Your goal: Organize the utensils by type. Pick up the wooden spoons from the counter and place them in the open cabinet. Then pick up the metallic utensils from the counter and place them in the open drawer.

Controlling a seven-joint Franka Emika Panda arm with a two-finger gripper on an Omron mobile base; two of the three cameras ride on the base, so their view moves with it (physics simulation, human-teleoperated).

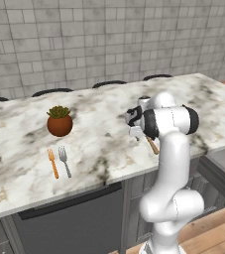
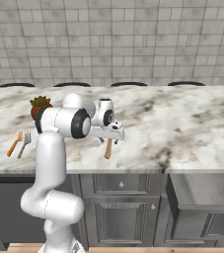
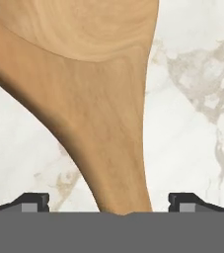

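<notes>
A tan wooden spoon (image 3: 103, 99) lies on the white marble counter (image 1: 25, 144), its neck running between my gripper's (image 3: 118, 203) two dark fingertips (image 3: 34, 201). There is a gap on each side of the neck, so the gripper is open and low over the spoon. From the base, the spoon's handle (image 1: 152, 145) (image 2: 108, 148) pokes out under the gripper (image 1: 135, 133) (image 2: 108, 138), toward the counter's front edge. An orange fork (image 1: 53, 162) (image 2: 15, 143) and a grey metal fork (image 1: 64, 160) (image 2: 24, 143) lie side by side at the left. The open drawer (image 2: 202, 190) juts out low on the right. The cabinet is below the counter.
A potted plant (image 1: 59, 121) (image 2: 39, 106) stands behind the forks. Dark stool tops (image 1: 109, 83) line the counter's far edge before a grey tiled wall. The counter (image 2: 182, 123) runs on bare to the right, with dark grey cabinet fronts (image 2: 121, 197) below it.
</notes>
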